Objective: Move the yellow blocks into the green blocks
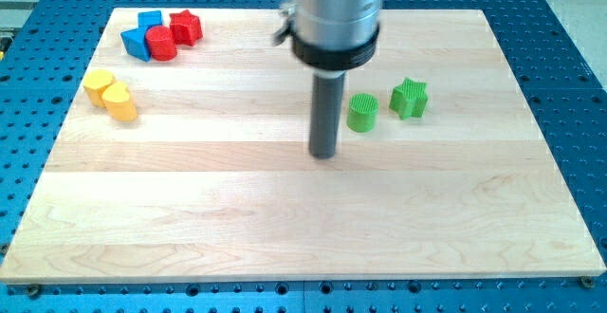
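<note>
Two yellow blocks lie touching at the view's left: one (98,85) at the upper left of the pair and a yellow heart (119,101) at the lower right. A green cylinder (362,113) and a green star (410,98) stand apart from each other right of the board's middle. My tip (325,153) rests on the board just left of and slightly below the green cylinder, not touching it. It is far to the right of the yellow blocks.
At the view's top left sits a tight cluster: two blue blocks (138,42) (150,19), a red cylinder (161,44) and a red star (186,27). The wooden board (303,218) lies on a blue perforated table.
</note>
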Controlling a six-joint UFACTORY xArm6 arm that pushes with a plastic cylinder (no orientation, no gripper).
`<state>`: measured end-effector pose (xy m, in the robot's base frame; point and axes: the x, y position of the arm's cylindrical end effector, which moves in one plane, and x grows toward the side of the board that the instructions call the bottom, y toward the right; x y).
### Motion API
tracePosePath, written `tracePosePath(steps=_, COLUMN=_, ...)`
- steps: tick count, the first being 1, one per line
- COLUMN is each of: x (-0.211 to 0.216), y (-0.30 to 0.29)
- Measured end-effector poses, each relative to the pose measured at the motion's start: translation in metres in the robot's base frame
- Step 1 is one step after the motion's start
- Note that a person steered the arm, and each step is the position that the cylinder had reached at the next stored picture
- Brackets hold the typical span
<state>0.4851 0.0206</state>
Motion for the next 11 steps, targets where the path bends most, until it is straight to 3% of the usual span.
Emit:
tracePosePath(steps=2, x=-0.055, y=0.059)
tracePosePath(steps=3, x=-0.05, y=0.118)
tracePosePath(steps=4, x=0.021, y=-0.044)
tracePosePath(steps=5, x=0.033, y=-0.205)
tracePosePath(steps=6, x=-0.039, y=-0.283)
tracePosePath(steps=7, x=-0.088, y=-0.325)
tracePosePath(steps=8, x=-0.123, y=-0.294)
tracePosePath(steps=9, x=-0.115, y=-0.216)
tracePosePath(steps=11, x=-0.083, y=0.005)
